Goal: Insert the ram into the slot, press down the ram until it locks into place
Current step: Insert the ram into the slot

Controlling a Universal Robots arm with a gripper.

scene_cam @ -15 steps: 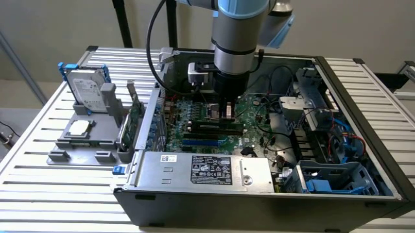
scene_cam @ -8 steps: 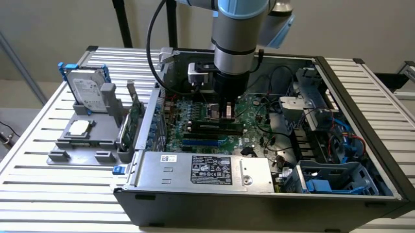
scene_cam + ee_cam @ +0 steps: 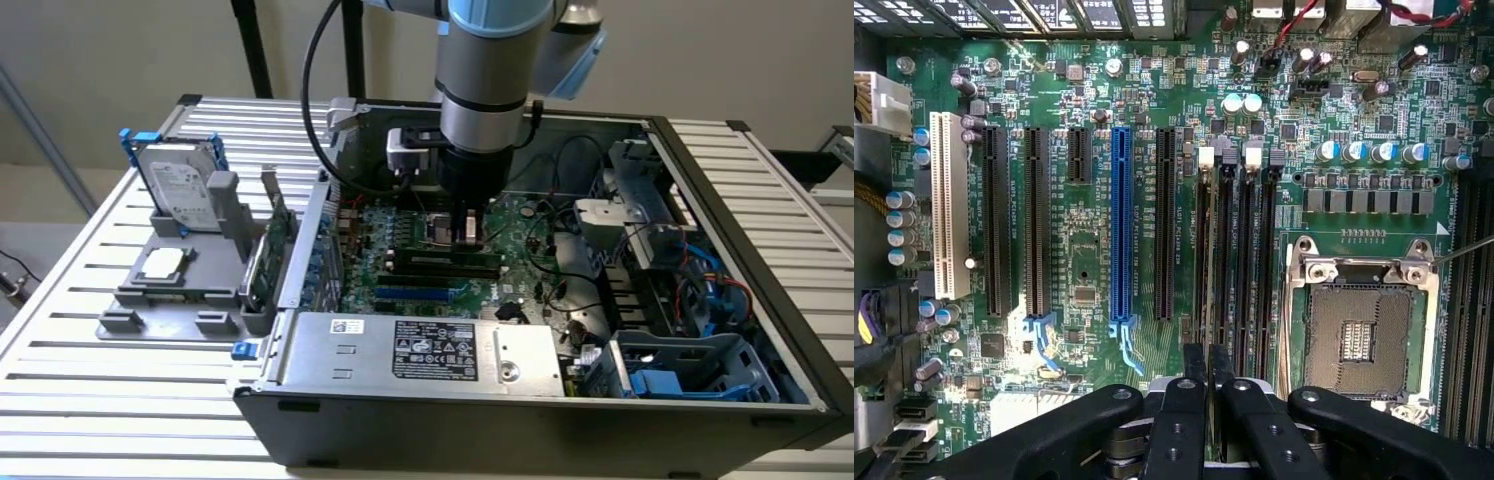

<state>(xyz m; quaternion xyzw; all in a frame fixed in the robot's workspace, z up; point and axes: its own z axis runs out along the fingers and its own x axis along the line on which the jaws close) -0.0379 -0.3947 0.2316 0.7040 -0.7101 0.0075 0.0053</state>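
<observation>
Ram (image 3: 447,262): 1 green stick, edge-up in black slot (image 3: 1204,250), long axis along the exterior view's left-right, directly beneath hand (image 3: 467,238). Hand clenched, fingers nearly touching.

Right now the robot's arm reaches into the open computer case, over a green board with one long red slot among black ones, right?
Not quite: the wrist view shows that long slot is blue, not red. The rest stands: the arm reaches into the open computer case, its gripper over the green board.
</observation>
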